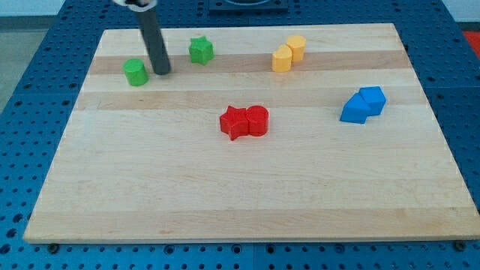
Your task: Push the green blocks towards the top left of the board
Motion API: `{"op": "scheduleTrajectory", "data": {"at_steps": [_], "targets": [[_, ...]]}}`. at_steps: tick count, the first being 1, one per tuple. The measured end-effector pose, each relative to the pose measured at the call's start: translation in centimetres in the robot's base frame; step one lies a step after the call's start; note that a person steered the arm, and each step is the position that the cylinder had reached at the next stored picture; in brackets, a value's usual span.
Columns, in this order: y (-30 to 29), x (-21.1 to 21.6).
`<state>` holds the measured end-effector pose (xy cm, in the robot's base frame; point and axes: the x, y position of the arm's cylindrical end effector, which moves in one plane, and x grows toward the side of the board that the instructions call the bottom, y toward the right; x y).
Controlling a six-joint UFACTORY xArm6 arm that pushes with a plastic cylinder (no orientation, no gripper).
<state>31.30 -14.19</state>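
A green round block (136, 72) sits near the board's top left. A green star-shaped block (201, 50) sits to its right, nearer the view's top. My tip (162, 72) rests on the board between them, just right of the round green block with a small gap, and left and below the star block. The dark rod rises from the tip toward the view's top.
Two yellow blocks (289, 53) touch each other at the top centre-right. A red star block (235, 122) and a red round block (257, 120) touch at the centre. Two blue blocks (363, 105) touch at the right. The wooden board (240, 202) lies on a blue perforated table.
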Motion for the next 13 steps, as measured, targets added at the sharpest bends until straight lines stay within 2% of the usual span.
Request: {"op": "scheduleTrajectory", "data": {"at_steps": [1,2,3,4,6,7,8,10,11,12,13], "targets": [[0.9,0.2],[0.2,3.8],[-0.1,4.0],[-3.4,4.3],[-6.5,5.3],[-6.5,5.3],[-7.3,0.1],[-7.6,-0.9],[-6.6,0.7],[3.8,3.6],[8.7,3.6]]}}
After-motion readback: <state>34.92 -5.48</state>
